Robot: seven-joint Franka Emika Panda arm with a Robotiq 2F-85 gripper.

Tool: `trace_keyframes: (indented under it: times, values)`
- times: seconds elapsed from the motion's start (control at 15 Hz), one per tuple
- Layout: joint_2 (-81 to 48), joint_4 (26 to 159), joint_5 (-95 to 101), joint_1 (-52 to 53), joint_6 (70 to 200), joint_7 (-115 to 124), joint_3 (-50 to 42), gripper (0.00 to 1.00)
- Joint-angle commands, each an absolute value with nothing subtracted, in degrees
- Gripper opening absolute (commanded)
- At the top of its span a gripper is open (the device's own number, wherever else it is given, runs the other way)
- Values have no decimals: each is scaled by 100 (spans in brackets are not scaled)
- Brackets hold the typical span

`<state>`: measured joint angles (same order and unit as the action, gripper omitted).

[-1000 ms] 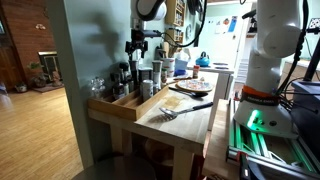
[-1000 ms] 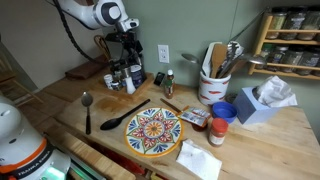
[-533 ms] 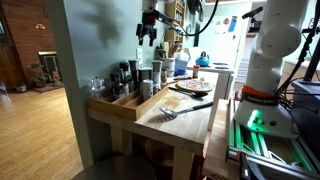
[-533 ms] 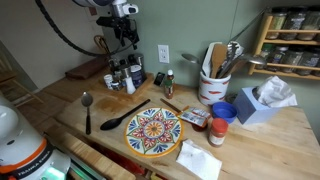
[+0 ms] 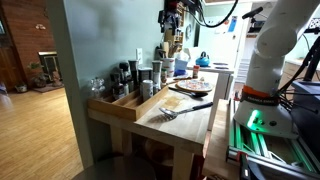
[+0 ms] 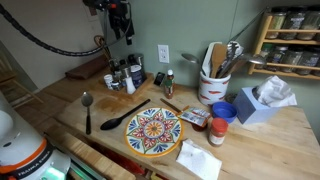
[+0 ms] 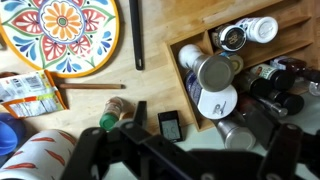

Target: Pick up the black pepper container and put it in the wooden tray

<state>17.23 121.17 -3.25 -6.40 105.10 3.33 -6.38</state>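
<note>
The wooden tray [image 5: 124,104] lies along the table's wall edge, full of jars; it also shows in the other exterior view [image 6: 149,77] and the wrist view [image 7: 186,47]. A slim black bottle, seemingly the black pepper container [image 7: 268,93], stands in the tray among the jars [image 5: 124,73]. In the exterior view [image 6: 121,73] I cannot pick it out from the other dark jars. My gripper [image 5: 171,22] [image 6: 119,20] hangs high above the tray. In the wrist view its fingers [image 7: 187,142] are spread wide with nothing between them.
A colourful plate [image 6: 153,130], a black ladle [image 6: 125,116] and a metal spoon [image 6: 87,108] lie mid-table. A small black timer [image 7: 171,126] and green-capped bottle [image 7: 112,119] sit beside the tray. A utensil crock [image 6: 213,85], blue cup [image 6: 222,111] and tissue box [image 6: 262,102] stand further along.
My gripper has risen from just above the jars in the tray to well above them, empty. Nothing on the table has moved.
</note>
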Motion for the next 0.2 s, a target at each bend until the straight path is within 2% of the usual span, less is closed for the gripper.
trace_keyframes:
  times: [0.0, 0.13]
  values:
    - [1706, 12103, -326, -638, 10503, 330, -621, 100]
    - [1617, 12093, -325, -619, 10521, 331, -593, 100]
